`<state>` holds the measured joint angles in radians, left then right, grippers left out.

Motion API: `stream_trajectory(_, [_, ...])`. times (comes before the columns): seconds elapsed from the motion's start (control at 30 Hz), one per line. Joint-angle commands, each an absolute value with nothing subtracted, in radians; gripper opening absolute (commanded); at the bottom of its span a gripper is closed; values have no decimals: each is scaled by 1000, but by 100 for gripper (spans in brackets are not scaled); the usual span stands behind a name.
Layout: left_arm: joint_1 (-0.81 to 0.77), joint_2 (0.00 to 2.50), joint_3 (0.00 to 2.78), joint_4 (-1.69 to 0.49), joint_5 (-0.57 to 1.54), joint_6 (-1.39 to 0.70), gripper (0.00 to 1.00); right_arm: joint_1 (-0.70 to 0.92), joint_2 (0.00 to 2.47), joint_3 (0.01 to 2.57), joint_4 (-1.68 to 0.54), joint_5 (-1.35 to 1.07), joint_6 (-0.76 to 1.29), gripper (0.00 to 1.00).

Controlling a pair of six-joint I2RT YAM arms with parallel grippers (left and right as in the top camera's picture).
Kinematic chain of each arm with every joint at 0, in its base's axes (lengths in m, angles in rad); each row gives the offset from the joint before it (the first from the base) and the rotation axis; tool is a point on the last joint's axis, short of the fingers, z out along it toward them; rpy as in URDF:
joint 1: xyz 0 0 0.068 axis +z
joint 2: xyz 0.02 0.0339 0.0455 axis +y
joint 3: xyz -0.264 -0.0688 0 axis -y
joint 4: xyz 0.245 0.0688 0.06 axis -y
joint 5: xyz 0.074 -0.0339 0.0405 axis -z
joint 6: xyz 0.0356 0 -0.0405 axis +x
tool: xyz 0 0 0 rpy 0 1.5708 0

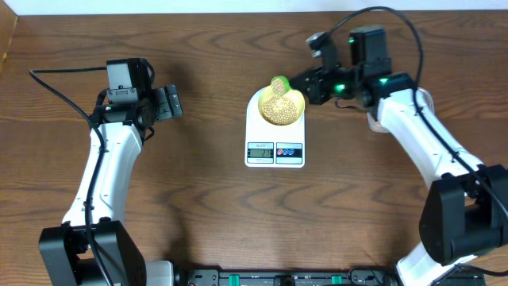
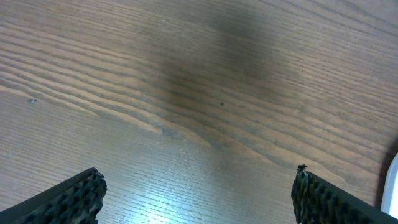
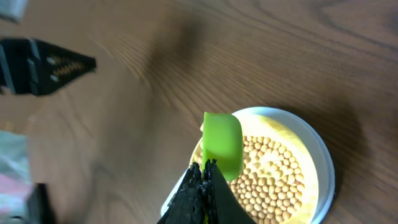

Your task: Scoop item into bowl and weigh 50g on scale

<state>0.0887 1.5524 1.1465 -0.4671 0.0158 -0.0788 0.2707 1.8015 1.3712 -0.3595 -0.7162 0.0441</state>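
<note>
A white scale [image 1: 255, 131] lies at the table's middle, and a pale yellow bowl [image 1: 298, 102] stands on its round platform. Tan beans [image 1: 278, 111] cover the bowl's inside; the right wrist view shows these beans [image 3: 273, 183] inside the yellow wall [image 3: 292, 127]. My right gripper [image 1: 308, 82] is shut on the handle of a green scoop [image 1: 279, 83]. The scoop's cup [image 3: 222, 143] hangs over the bowl's rim, just past my right gripper [image 3: 204, 167]. My left gripper [image 1: 171, 103] hovers open over bare wood left of the scale, with nothing between its fingers [image 2: 81, 199].
The scale's display and coloured buttons [image 1: 275, 151] face the table's front. A white edge of the scale [image 2: 392, 186] shows at the right of the left wrist view. Black cables trail from both arms. A hardware rail [image 1: 278, 278] runs along the front edge.
</note>
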Motion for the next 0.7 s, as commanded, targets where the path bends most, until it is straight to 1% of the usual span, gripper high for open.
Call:
stream_trajectory(0.0, [89,1567,1147,-469,-1,-88,98,303,1787,1372,-363,-590,-43,1])
stream_trajectory(0.17, [89,1567,1147,-469,-1,-88,98,340,1787,1372,-371,-506,-102,1])
stream_trajectory(0.53, [89,1567,1147,-469,-1,-88,98,368,1787,1372,-378,-492,-239,1])
stream_trajectory(0.67, [89,1567,1147,-469,-1,-88,98,368,1787,1372,-378,-434,-245,1])
